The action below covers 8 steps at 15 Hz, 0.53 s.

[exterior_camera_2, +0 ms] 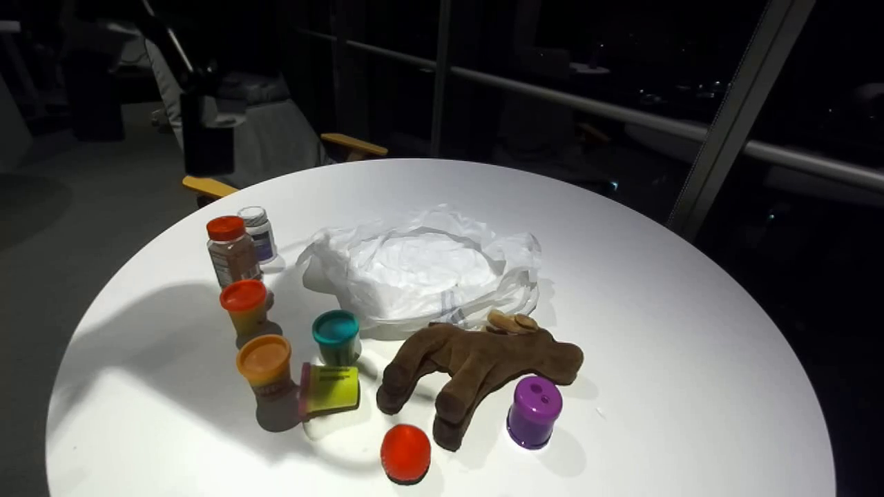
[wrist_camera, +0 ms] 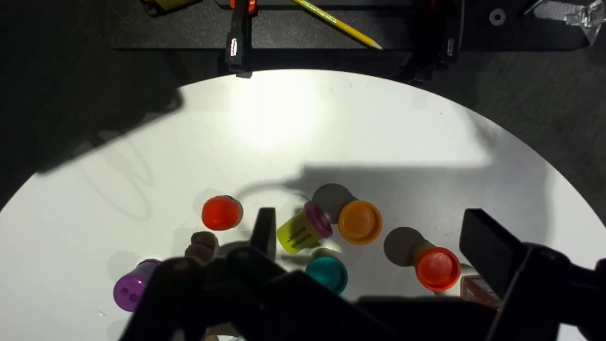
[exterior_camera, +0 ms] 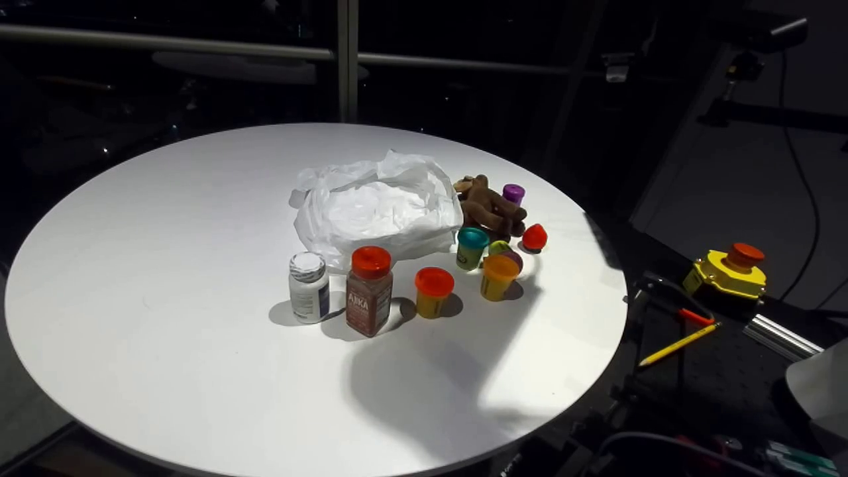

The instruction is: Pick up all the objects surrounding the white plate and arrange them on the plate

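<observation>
- Dark room, metal bars point(exterior_camera: 348, 66) behind, and here's our bright, round white table point(exterior_camera: 165, 265)!
- In the wrist view we look down past the gripper point(wrist_camera: 371, 229), in at 6 o'clock, jaws spread wide at 9 and 3 o'clock of the orange-lidded tub point(wrist_camera: 360, 222).
- In an exterior view, a thin, crumpled white bag point(exterior_camera_2: 394, 304); whether it wraps a plate, we can't tell.
- Around that bag: red-capped spice bottle point(exterior_camera_2: 233, 257) and white bottle point(exterior_camera_2: 260, 235) at 9 o'clock, teal-lidded tub point(exterior_camera_2: 336, 337) at 8, purple-lidded yellow tub point(exterior_camera_2: 333, 388) on its side at 7, rounded red object point(exterior_camera_2: 405, 452) at 6, sprawled brown toy point(exterior_camera_2: 476, 359) and glossy purple cylinder point(exterior_camera_2: 534, 412) at 5.
</observation>
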Each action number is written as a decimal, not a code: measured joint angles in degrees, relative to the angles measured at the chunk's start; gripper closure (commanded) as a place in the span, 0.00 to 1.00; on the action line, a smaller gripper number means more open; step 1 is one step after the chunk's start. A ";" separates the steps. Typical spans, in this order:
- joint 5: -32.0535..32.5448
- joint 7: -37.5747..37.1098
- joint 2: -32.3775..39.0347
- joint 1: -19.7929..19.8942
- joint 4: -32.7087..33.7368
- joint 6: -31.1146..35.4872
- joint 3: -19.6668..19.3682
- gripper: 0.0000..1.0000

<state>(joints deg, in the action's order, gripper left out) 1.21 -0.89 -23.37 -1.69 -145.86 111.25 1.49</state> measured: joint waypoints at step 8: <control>-1.06 -10.56 17.82 -5.80 5.92 21.98 9.14 0.00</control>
<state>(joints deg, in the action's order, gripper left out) 0.15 -11.46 -5.55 -7.49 -139.94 133.23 10.63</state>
